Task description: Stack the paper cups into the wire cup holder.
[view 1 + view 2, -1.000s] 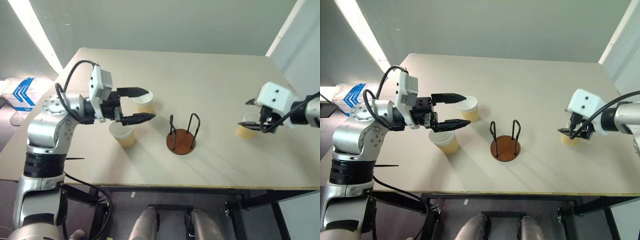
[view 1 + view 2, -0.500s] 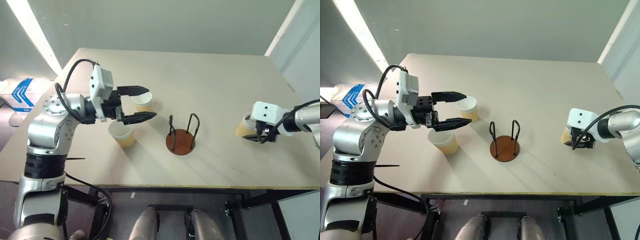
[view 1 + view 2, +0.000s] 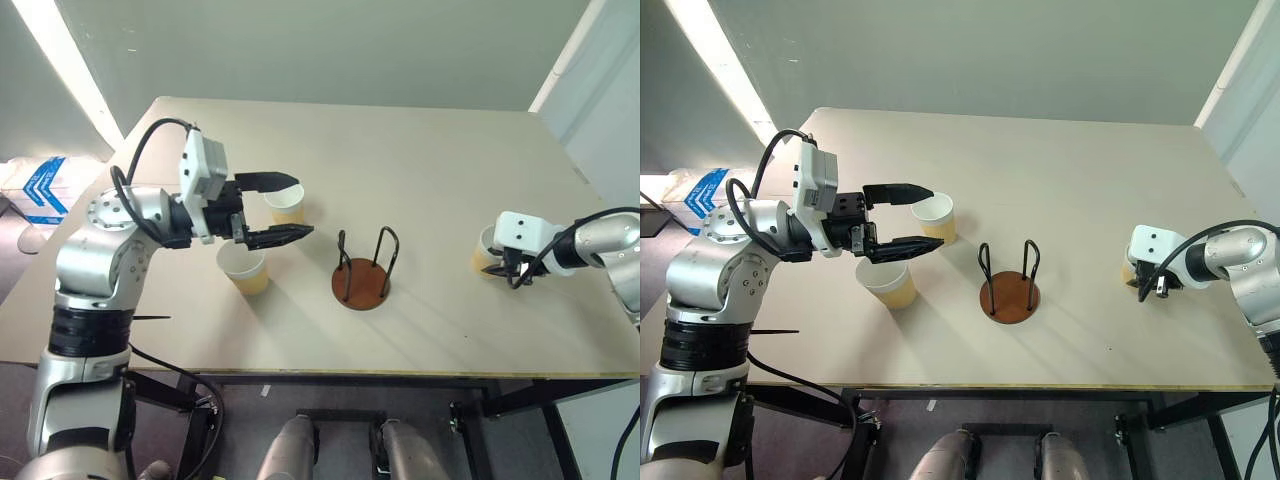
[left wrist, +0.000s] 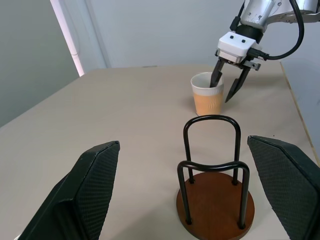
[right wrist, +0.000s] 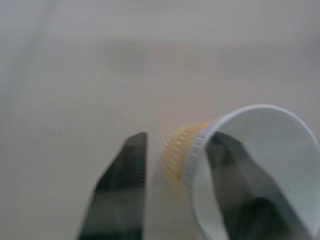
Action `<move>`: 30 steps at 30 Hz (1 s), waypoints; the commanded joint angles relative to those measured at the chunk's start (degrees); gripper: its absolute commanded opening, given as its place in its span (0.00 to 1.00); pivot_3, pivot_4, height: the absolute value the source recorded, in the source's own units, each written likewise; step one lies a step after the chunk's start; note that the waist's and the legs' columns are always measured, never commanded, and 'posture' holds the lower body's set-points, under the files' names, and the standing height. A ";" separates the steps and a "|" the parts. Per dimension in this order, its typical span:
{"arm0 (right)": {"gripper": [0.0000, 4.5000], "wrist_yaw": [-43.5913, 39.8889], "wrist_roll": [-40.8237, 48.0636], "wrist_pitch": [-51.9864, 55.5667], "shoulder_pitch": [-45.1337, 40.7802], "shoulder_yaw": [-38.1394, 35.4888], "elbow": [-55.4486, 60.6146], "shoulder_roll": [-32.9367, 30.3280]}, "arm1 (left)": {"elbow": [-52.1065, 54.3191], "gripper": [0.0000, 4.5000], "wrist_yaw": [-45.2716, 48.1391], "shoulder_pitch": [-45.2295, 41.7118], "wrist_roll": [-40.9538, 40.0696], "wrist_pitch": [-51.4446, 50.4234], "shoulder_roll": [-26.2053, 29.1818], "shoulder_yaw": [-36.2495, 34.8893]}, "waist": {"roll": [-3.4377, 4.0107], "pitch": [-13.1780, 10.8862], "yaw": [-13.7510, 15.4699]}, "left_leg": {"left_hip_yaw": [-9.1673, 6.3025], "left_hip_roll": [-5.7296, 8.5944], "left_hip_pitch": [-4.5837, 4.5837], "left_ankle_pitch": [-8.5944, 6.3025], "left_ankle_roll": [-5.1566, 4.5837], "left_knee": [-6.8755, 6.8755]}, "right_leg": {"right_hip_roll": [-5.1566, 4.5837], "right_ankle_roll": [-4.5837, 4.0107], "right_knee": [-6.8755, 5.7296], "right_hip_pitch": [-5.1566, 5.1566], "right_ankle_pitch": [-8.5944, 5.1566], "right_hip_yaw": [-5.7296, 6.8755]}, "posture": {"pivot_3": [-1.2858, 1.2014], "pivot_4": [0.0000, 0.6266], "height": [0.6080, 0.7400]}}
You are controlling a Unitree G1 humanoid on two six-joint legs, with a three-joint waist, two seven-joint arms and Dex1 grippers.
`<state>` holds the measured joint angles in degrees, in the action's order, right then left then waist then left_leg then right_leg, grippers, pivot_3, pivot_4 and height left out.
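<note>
Three tan paper cups stand upright on the table. Two are at the left: a far cup (image 3: 288, 203) and a near cup (image 3: 245, 268). My left gripper (image 3: 300, 208) hovers level above them, open and empty, pointing toward the wire cup holder (image 3: 362, 280), which stands empty mid-table. The third cup (image 4: 207, 100) stands at the right. My right gripper (image 4: 226, 85) is down on it, one finger inside the cup and the other outside its wall. In the right wrist view the outer finger (image 5: 132, 165) still stands a little off the cup wall (image 5: 182, 147).
The beige table (image 3: 420, 150) reaches to a wall at the right. Its front edge runs just below the holder. A blue and white box (image 3: 40, 185) lies on the floor at the far left.
My right gripper has come down onto the right cup and its fingers have narrowed around the cup's wall. The left gripper and the other cups have stayed put.
</note>
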<state>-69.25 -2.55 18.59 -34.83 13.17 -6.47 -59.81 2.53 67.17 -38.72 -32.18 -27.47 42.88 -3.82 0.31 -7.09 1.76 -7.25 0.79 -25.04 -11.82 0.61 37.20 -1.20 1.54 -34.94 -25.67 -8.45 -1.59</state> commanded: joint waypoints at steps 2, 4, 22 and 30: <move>0.03 -0.95 0.73 1.08 -1.71 -1.98 2.32 -0.04 | 1.20 1.00 2.41 0.75 0.34 2.50 1.13 -0.56 | 0.00 0.00 -0.04 | 0.00 0.00 0.00 0.00 0.01 0.00 | 0.00 -0.01 0.00 0.00 0.00 0.00 | 0.52 0.24 1.00; 0.01 -1.57 1.81 2.19 -1.95 -2.77 3.59 -0.08 | 0.94 1.00 2.71 1.17 0.81 3.41 1.21 -0.66 | 0.00 0.00 -0.05 | 0.00 0.00 0.02 -0.02 0.02 -0.01 | 0.00 -0.03 -0.01 0.00 -0.01 0.01 | 0.52 0.24 1.00; 0.01 -11.32 20.63 23.87 -30.10 2.06 31.94 6.07 | -5.89 1.00 2.84 -1.33 3.35 6.36 1.60 -1.00 | 0.06 -0.04 -0.38 | -0.02 0.00 -0.01 -0.02 0.04 -0.08 | 0.03 -0.69 -0.06 -0.10 -0.46 0.04 | 0.52 0.24 1.00; 0.01 -11.15 16.42 18.21 -30.26 8.12 28.72 10.05 | -5.22 1.00 2.89 -1.23 3.40 6.76 0.69 -0.80 | 0.06 -0.04 -0.36 | -0.05 0.00 -0.05 -0.02 0.03 -0.07 | 0.02 -0.71 -0.09 -0.14 -0.46 0.06 | 0.52 0.24 1.00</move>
<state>-80.43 15.37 38.97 -64.63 21.16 22.86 -49.82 -4.33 69.93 -39.40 -28.53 -21.61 43.61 -3.98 0.37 -7.12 1.41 -7.30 0.79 -25.08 -11.85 0.64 37.12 -1.18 0.83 -35.04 -25.83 -8.91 -1.53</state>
